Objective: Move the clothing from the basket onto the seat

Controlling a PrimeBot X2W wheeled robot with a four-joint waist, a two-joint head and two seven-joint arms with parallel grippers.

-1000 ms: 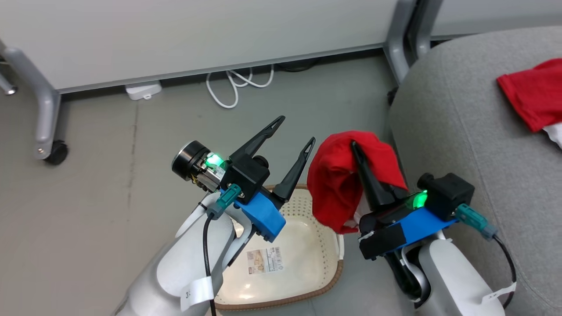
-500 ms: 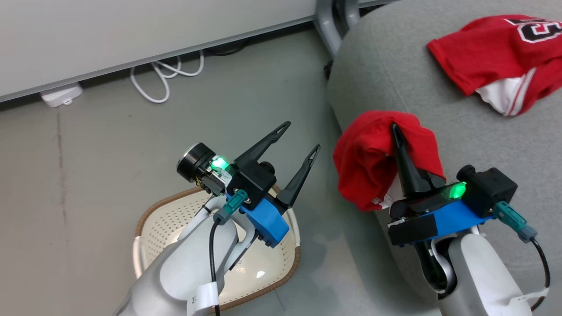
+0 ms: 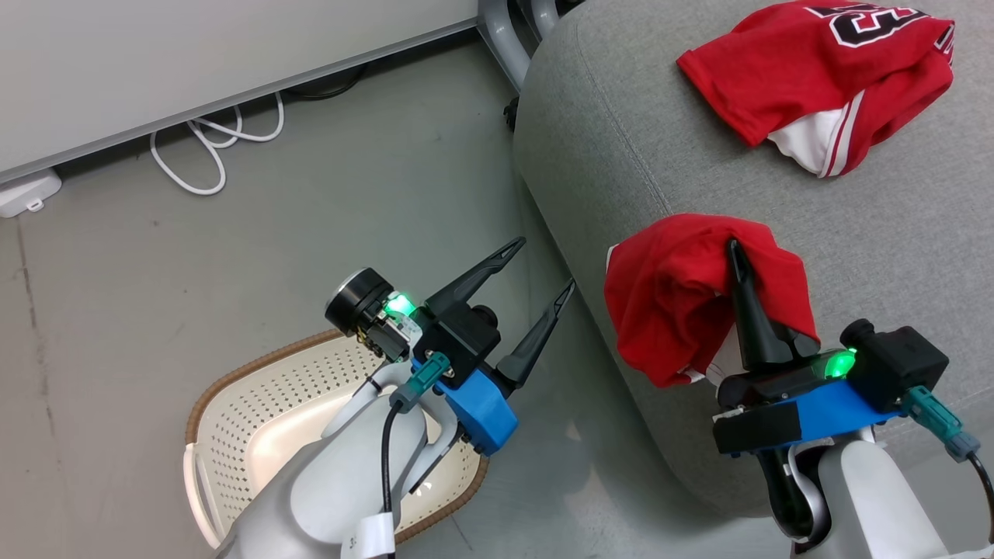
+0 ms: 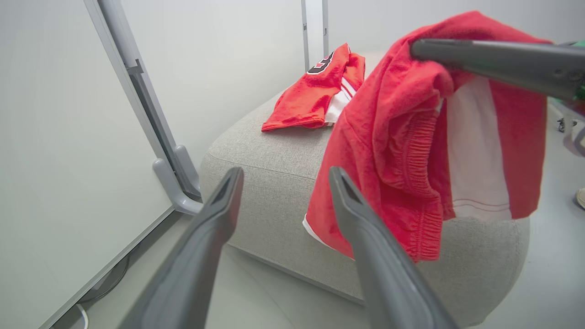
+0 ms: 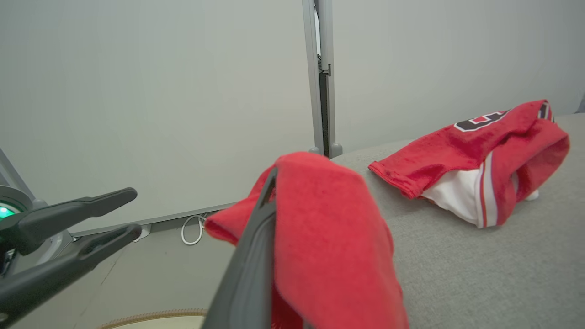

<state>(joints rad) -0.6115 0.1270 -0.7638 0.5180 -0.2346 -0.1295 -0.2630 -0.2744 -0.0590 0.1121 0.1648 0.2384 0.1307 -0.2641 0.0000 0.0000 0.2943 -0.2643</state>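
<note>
A: What sits nearest?

B: The basket (image 3: 248,404), down on the floor; what shows of its inside looks bare. Above it the left gripper (image 3: 545,262) hangs with its jaws spread wide, holding nothing.

A: And the load?

B: The right gripper (image 3: 735,256) is pinched tight on a red garment (image 3: 668,310). It droops lengthwise from the fingers over the near rounded edge of the seat (image 3: 621,140).

A: So which way is the move?

B: Forward and right, I judge, deeper onto the seat, toward the jersey (image 3: 808,70) lying farther back. The right gripper is the nearer one.
</note>
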